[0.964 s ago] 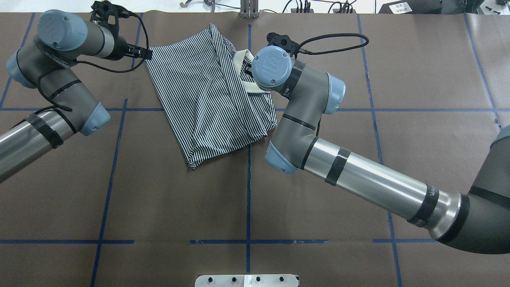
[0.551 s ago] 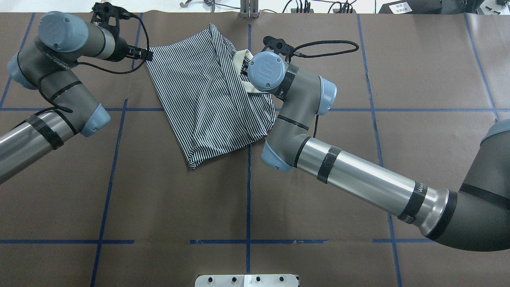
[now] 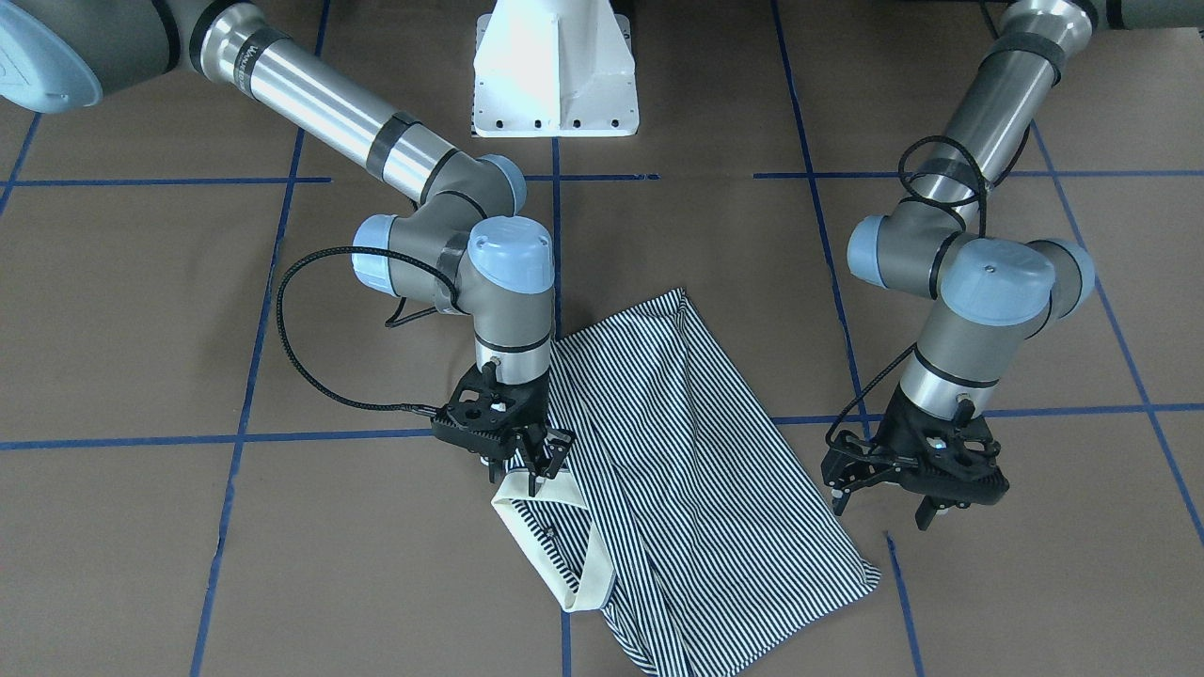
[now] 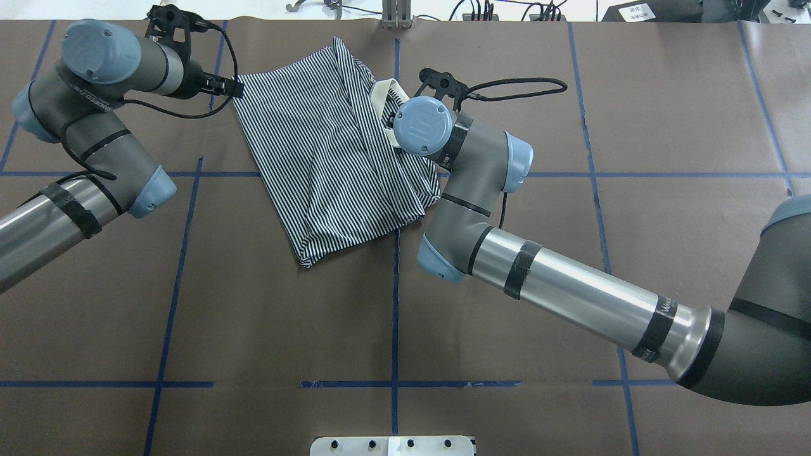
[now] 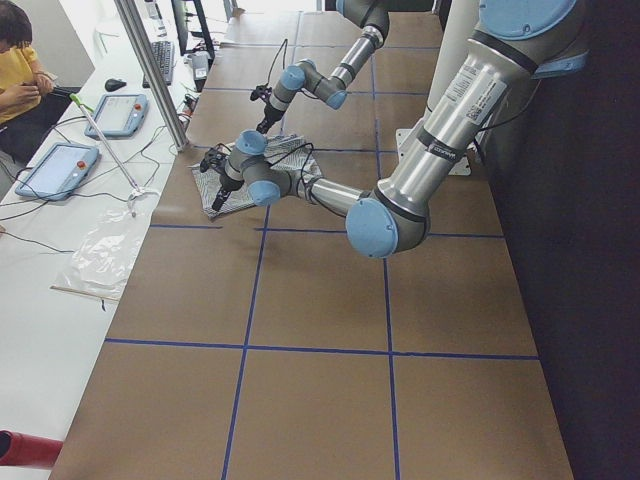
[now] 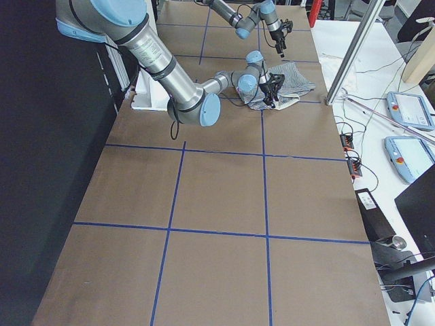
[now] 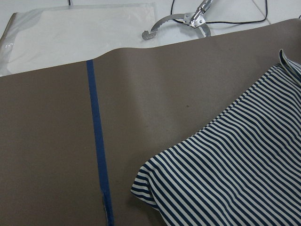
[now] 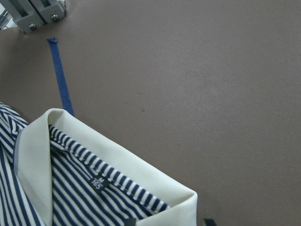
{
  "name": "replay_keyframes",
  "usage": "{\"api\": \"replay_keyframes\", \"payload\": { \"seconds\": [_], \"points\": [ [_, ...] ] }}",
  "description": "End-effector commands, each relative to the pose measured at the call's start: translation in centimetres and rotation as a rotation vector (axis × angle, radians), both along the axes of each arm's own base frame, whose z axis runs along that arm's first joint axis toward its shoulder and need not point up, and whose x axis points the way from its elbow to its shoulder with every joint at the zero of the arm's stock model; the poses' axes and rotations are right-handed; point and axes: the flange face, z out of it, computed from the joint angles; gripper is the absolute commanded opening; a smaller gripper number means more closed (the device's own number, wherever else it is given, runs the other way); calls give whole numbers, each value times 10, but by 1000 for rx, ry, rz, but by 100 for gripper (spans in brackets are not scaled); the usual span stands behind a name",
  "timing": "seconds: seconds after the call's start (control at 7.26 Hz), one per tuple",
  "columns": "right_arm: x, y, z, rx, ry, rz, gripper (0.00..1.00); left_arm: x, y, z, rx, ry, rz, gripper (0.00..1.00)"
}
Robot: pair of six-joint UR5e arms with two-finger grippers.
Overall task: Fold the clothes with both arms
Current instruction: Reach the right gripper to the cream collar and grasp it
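The striped polo shirt (image 4: 317,158) lies folded lengthwise on the brown table, its cream collar (image 3: 546,536) at the far side from the robot. My right gripper (image 3: 531,470) hangs low over the collar's edge. In the right wrist view its fingertips (image 8: 129,220) stand apart on either side of the collar (image 8: 117,160), so it is open. In the overhead view it is hidden under the wrist. My left gripper (image 3: 884,496) is open and empty just beside the shirt's far corner (image 7: 141,186), apart from the cloth.
The white pedestal base (image 3: 555,66) stands at the robot's side. Blue tape lines (image 4: 395,304) grid the table. A metal post (image 8: 35,14) and a metal hook (image 7: 188,21) sit at the far edge. An operator (image 5: 15,60) sits by tablets.
My right wrist has moved down a little over the collar. The left arm has barely moved. The shirt lies as before.
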Motion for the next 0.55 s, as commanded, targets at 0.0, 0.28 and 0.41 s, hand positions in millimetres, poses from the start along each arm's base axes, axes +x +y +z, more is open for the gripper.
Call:
{"api": "replay_keyframes", "payload": {
  "seconds": [0.0, 0.28, 0.41],
  "points": [
    [-3, 4, 4, 1, 5, 2, 57, 0, 0, 0, 0, 0, 1, 100],
    [-3, 3, 5, -11, -5, 43, 29, 1, 1, -1, 1, 3, 1, 100],
    [-3, 3, 5, -16, -12, 51, 0, -1, 3, 4, -2, -1, 0, 100]
  ]
}}
